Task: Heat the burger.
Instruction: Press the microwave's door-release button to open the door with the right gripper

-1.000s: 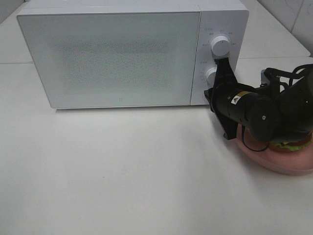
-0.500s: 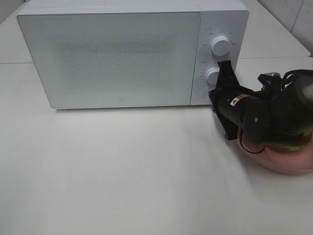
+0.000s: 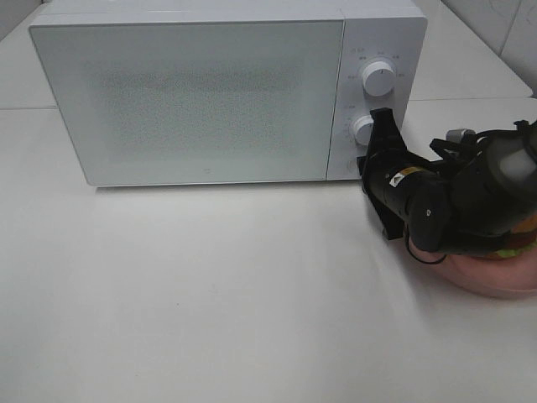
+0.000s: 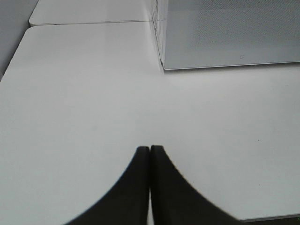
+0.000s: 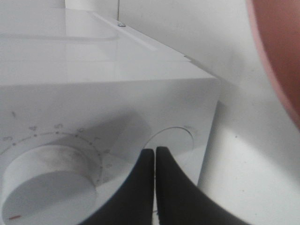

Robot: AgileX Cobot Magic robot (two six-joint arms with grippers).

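Left gripper (image 4: 149,149): two smooth black curved fingers pressed together, nothing between them; it hovers above bare tabletop.
Table (image 3: 210,294): flat, matte white, with a seam running behind the appliance.
Microwave (image 3: 235,10): boxy white casing with sharp corners; it stands at the far side of the table.
Door (image 3: 193,101): pale frosted panel with a fine dotted mesh across the middle; shut flush.
Upper knob (image 3: 378,79): white round dial ringed by small printed marks.
Lower knob (image 3: 362,128): matching white dial with tick marks around it, partly covered by the black fingers.
Round button (image 5: 176,138): flat white disc set flush in the panel beside the lower knob.
Right gripper (image 3: 383,113): black tapered fingers closed tight, gripping nothing; tips are at the control panel by the lower knob and in front of the round button. Contact cannot be told.
Right arm (image 3: 436,201): bulky black cylindrical links and looped cables, angled up-left from the right edge.
Plate (image 3: 495,281): round, smooth pink, on the table right of the microwave.
Burger (image 3: 527,228): on the plate, mostly hidden under the right arm; a sliver of brown bun and green lettuce shows.
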